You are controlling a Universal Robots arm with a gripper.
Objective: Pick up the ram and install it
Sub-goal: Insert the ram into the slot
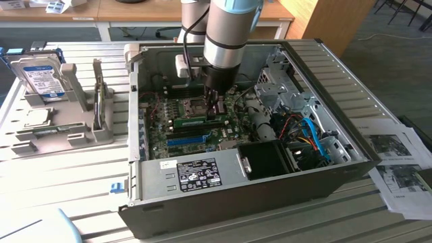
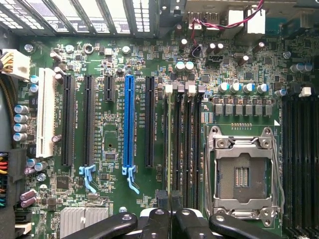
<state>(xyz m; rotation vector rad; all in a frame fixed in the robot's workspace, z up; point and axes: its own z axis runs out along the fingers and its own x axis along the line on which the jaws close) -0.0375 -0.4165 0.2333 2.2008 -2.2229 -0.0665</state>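
Open computer case (image 1: 324, 187), dark grey sheet metal, laid on its side on a pale slatted tabletop (image 1: 68, 177). Arm is lowered into it from above.

The hand (image 1: 214, 115) is seen just over the motherboard (image 2: 114, 74). Its black fingers (image 2: 162, 200) are drawn nearly together, with the thin upper edge of the ram (image 2: 169, 149) clamped between them.

The ram (image 1: 191, 121) is a narrow green stick standing on edge, in line with the black memory slots (image 2: 187, 144). It sits between the CPU socket (image 2: 244, 172) and the long blue slot (image 2: 129, 122). Whether it is fully seated cannot be told.

Close surroundings on the board:
- CPU socket: bare metal frame, square, with a wire lever along its side.
- More black slots beside the blue one; a white plastic slot (image 2: 47, 112) further out.
- Small silver-topped capacitors (image 2: 239, 88) in a row beyond the socket.
- Ribbed aluminium heat sink (image 2: 82, 219) near the fingers.

Inside the case, towards the exterior view's right, blue cables (image 1: 312, 134) and a black boxy housing (image 1: 270, 159) crowd the board's edge. A labelled metal power supply (image 1: 196, 172) lies along the near side.

Outside the case, on the exterior view's left, a grey moulded holder (image 1: 74, 126) carries an upright hard drive (image 1: 40, 76). Printed papers (image 1: 398, 162) lie on the exterior view's right.
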